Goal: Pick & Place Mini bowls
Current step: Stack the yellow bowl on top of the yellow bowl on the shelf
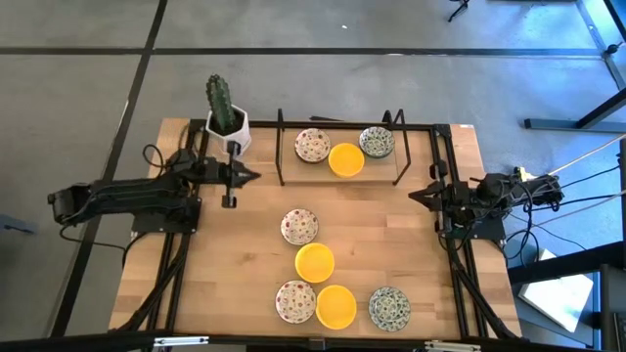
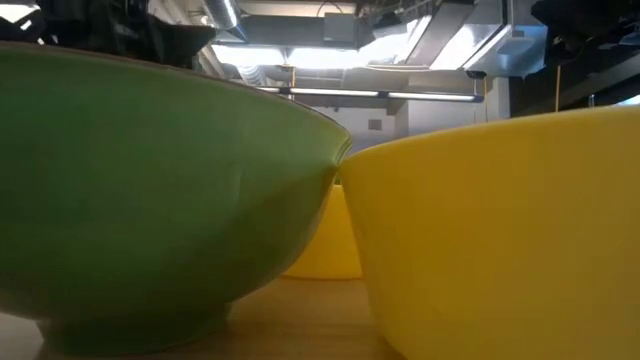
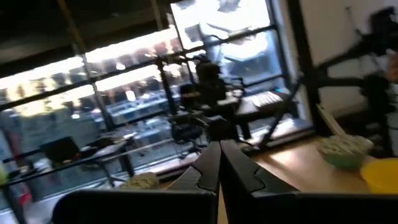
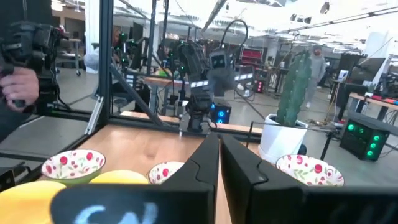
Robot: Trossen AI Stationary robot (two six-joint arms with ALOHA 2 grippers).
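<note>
mini bowls, count: eight on the wooden bench, none held
back group: red-speck bowl, yellow bowl, grey-green patterned bowl, close together inside a black wire rack at the far edge; the yellow one sits between the other two and touches or nearly touches both
middle: red-speck bowl near the bench centre, yellow bowl just beside it toward the near edge
front row: red-speck bowl, yellow bowl touching it, grey-green patterned bowl a little apart on the right
low view: green-looking bowl wall and yellow bowl wall fill the frame, sides meeting; another yellow bowl shows behind the gap
left hand: fingers pressed together, nothing between them, pointing toward bench centre from the left side, well apart from all bowls
right hand: fingers pressed together, nothing pinched, at the right edge pointing inward, clear of the bowls
right wrist view: fingers meet at the tips; red-speck bowls and yellow rims on the bench beyond
cactus pot: white, tall green cactus, back-left corner, just behind the left arm
person: hand on a dark object, beyond the bench in the right wrist view
</note>
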